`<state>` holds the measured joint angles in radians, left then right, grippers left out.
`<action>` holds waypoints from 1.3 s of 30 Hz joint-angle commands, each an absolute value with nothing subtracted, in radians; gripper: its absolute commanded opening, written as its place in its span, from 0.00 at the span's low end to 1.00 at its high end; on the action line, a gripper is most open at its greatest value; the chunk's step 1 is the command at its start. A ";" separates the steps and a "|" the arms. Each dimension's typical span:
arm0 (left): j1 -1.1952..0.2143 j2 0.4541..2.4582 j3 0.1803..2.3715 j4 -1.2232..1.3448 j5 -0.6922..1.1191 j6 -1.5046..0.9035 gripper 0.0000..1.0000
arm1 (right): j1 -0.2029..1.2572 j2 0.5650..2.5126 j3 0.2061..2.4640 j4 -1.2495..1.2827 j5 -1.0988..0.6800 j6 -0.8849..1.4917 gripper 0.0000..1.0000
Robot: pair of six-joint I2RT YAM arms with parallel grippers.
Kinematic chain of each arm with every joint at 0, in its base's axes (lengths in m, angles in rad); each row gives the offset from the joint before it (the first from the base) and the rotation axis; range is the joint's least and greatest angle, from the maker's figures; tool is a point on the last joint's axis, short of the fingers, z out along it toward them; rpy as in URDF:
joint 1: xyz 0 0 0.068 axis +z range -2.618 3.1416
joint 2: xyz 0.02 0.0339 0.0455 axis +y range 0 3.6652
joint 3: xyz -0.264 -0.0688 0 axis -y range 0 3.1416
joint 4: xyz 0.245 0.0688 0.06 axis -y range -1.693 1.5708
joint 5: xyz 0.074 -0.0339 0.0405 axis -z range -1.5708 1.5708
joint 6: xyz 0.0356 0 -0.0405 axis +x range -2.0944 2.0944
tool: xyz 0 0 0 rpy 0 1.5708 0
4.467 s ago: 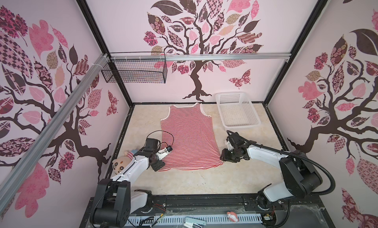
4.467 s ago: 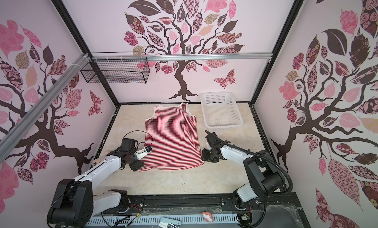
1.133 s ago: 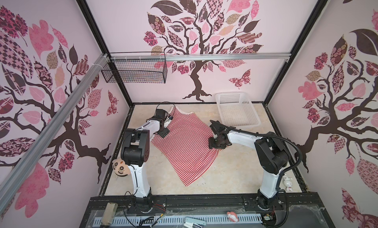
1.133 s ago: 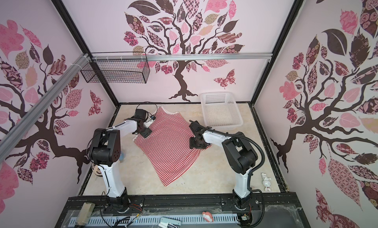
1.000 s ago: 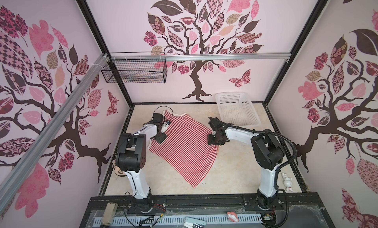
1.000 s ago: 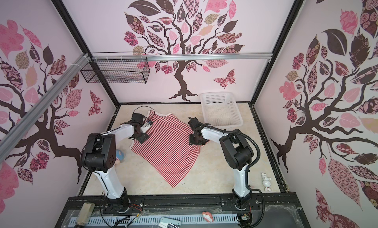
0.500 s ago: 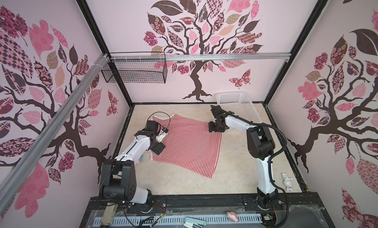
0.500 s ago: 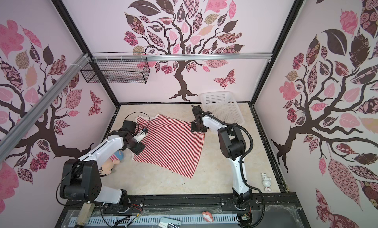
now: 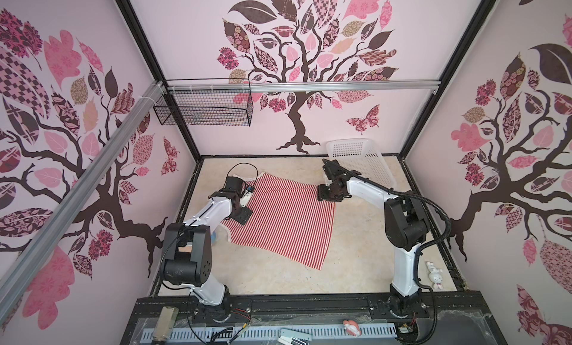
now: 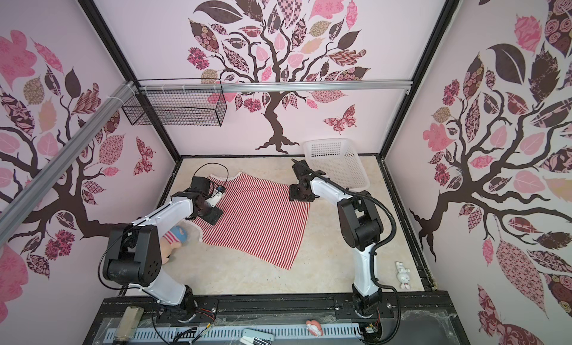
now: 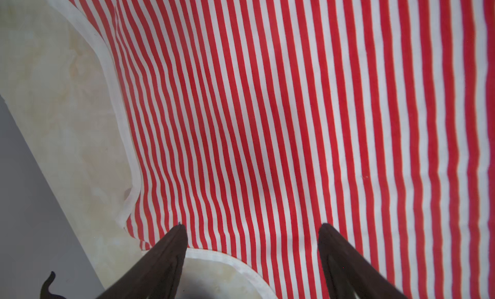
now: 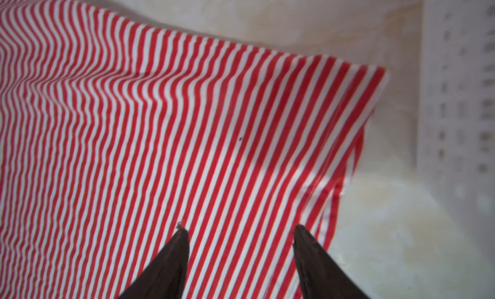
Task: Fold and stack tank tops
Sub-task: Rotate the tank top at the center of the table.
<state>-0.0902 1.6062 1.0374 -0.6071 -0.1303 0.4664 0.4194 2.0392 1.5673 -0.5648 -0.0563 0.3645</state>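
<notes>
Seeing one tank top (image 9: 278,218) lying spread flat on the beige table (image 9: 356,266) in both top views, turned diagonally, one hem corner pointing toward the near edge; holding the left gripper (image 11: 251,226) over the strap end, jaws standing wide apart, gripping nothing; holding the right gripper (image 12: 238,230) over the far hem corner, jaws likewise released, nothing between them; not telling whether tips are touching cloth; noting white basket (image 9: 382,170) sitting just beside that corner; noting small doll (image 10: 173,238) lying partly under the left arm.
</notes>
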 commanded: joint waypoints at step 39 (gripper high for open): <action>-0.493 1.623 0.872 -0.730 -0.346 0.424 0.81 | 0.413 2.512 2.169 -0.928 0.186 0.295 0.66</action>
<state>-0.4427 1.6196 0.9001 -0.6353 -0.3508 0.4202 0.4274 2.4367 2.0888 -0.8207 0.1356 0.3237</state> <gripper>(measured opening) 0.808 0.661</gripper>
